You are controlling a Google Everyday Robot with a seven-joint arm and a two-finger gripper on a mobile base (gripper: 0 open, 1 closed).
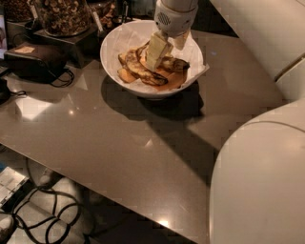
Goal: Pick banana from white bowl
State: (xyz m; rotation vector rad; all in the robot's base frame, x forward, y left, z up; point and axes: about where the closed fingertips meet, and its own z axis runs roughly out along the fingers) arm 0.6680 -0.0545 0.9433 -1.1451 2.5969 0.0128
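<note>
The white bowl (114, 52), lined with white paper, stands at the back of the brown table. Overripe bananas lie in it: a long brown-blotched one (140, 71) across the front left, and a nearly black one (175, 64) on the right. My gripper (167, 51) reaches down into the bowl from above. Its cream fingers (157, 50) stand apart over the bananas, the left one touching or just above the pile. The jaws hold nothing that I can see. The fingers hide the middle of the pile.
A glass jar of nuts (62, 14) stands on a dark stand left of the bowl. A black pouch (33, 59) with a cable lies at the far left. My white arm (257, 181) fills the right side. Cables (43, 214) lie on the floor below the table's front edge.
</note>
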